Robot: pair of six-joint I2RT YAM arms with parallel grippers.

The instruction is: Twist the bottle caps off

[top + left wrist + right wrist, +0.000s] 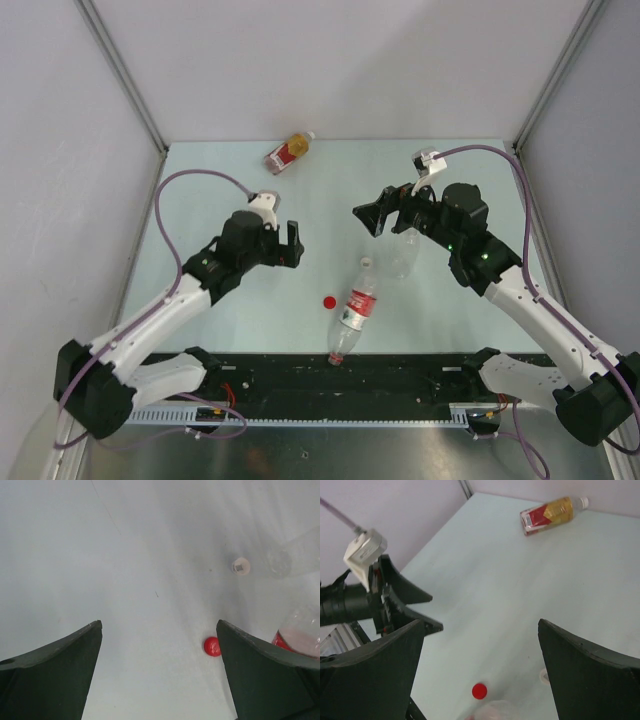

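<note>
The counter [220,200] looks smooth and matt. The labelled bottle [358,308] is glossy clear plastic with a shiny label; the red cap [329,301] is smooth plastic.

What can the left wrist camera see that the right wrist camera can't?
Only the left wrist view plainly shows the clear unlabelled bottle and the white cap lying loose beside it. Only the right wrist view shows the amber bottle, lying on its side far off with a cap on. Both views show the red cap lying loose on the table.
</note>
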